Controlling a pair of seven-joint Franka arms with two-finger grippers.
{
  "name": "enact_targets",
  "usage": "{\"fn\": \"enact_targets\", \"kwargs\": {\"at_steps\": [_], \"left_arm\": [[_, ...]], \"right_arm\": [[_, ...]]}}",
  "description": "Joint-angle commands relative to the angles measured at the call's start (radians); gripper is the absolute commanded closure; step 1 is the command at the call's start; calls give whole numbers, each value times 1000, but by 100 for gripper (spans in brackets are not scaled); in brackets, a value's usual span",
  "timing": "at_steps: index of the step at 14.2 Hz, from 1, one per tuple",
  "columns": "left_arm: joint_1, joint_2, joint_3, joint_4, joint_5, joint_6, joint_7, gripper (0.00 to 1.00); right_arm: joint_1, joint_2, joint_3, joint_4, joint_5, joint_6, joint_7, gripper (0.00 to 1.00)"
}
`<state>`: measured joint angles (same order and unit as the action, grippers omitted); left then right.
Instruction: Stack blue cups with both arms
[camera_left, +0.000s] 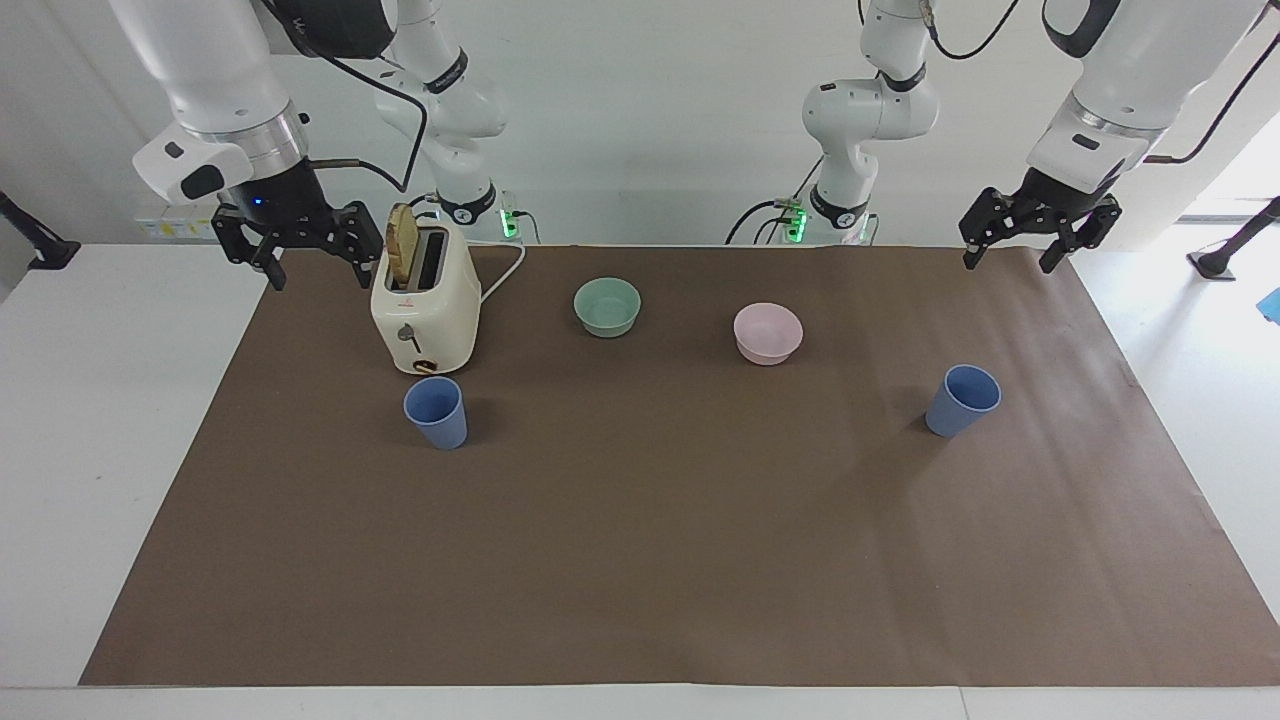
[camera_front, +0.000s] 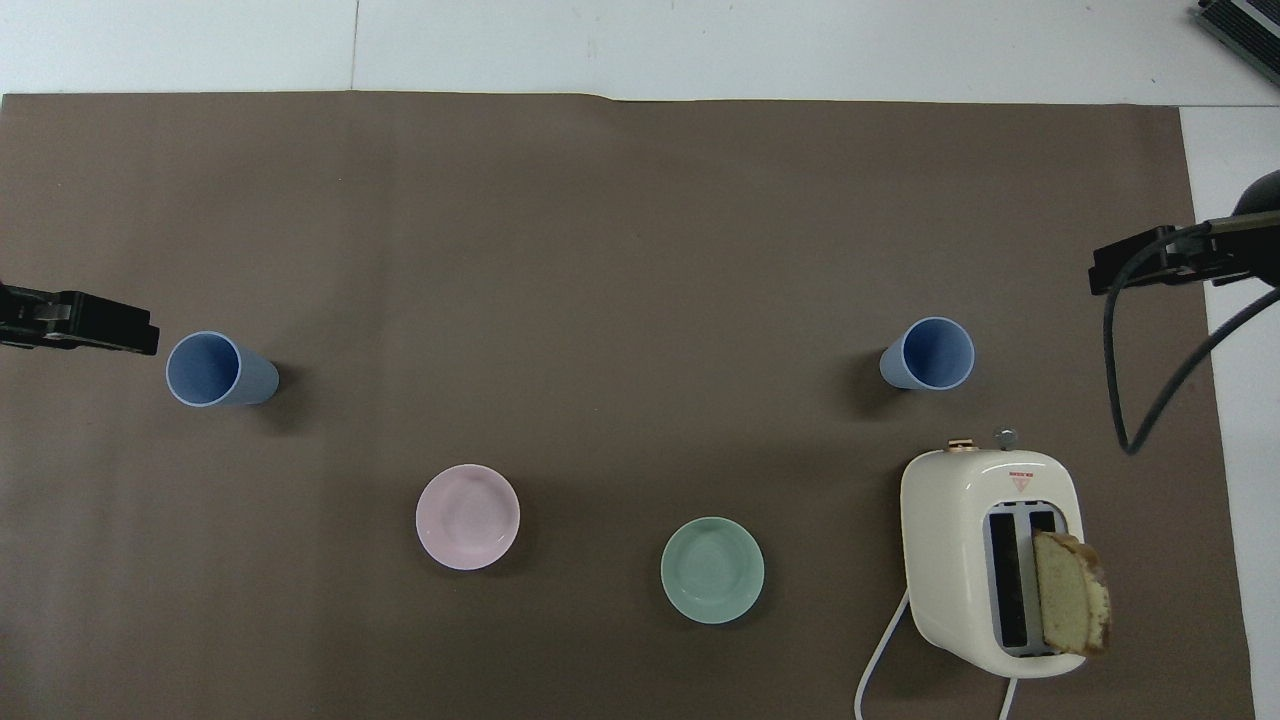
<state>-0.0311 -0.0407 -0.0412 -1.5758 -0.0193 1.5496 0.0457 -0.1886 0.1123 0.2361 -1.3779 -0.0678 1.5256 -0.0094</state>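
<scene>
fingers of both grippers spread wide and empty, i judge ready to grasp: left gripper (camera_left: 1040, 232) upper right of the facing frame, right gripper (camera_left: 300, 245) upper left beside the toaster (camera_left: 425, 300). blue cups (camera_left: 436, 411) (camera_left: 962, 400) stand upright, well apart, mid-frame.

— Where do the two cups stand?

— Both upright on the brown-covered tabletop (camera_left: 640, 560), mouths up, well apart. One blue cup (camera_left: 436, 412) stands toward the right arm's end, just beside the toaster (camera_left: 425, 305) and a little farther from the robots than it. The other blue cup (camera_left: 962, 400) stands alone toward the left arm's end.

— What do they look like?

— Alike: small, matte periwinkle blue, tapering to a narrower base, no handles, nothing inside. Seen from above, the first cup (camera_front: 927, 353) and the second (camera_front: 220, 369) show bare interiors.
</scene>
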Motion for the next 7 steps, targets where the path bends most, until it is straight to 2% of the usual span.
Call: {"fn": "enact_targets", "kwargs": {"at_steps": [1,7], "left_arm": [[-3,-34,0,-42,13,17,-1,0],[-1,-34,0,-44,13,17,-3,0]], "right_arm": [[-9,-10,5,-18,17,16,14,0],[-9,-10,5,-18,17,16,14,0]]}}
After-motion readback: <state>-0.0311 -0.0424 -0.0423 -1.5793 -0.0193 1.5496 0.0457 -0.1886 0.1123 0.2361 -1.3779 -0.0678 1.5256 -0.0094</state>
